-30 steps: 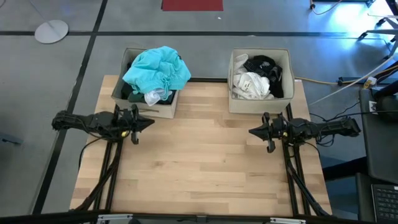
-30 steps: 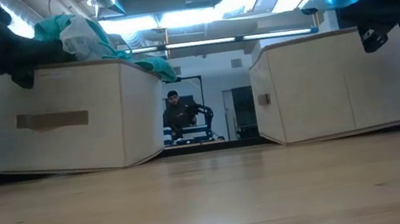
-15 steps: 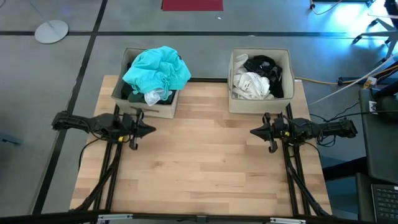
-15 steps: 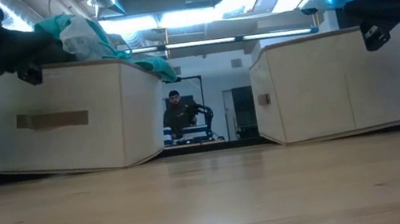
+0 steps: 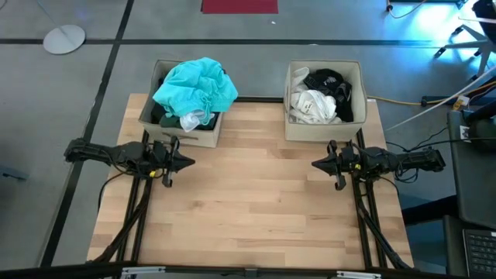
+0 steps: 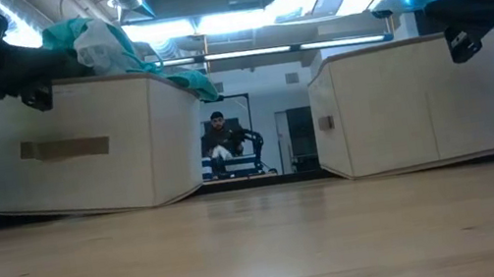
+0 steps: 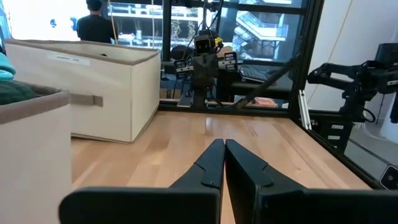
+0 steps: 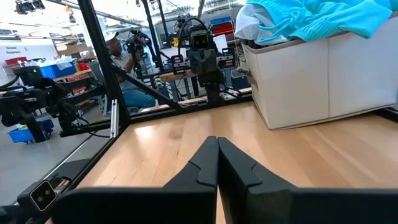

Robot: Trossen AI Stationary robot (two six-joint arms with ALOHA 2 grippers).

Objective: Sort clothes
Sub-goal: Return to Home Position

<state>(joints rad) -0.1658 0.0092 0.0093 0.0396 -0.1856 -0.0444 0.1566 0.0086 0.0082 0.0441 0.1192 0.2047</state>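
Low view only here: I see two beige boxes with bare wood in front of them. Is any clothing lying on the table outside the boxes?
Observer: No. The high view shows no garment on the table; every piece sits in the left box or the right box.
Operator: What is in the right-hand one? I only see its wall.
Observer: A white garment beside a black garment.
Operator: And the grippers?
Observer: The left gripper and right gripper are both shut and empty, their tips pointing toward each other across the table.
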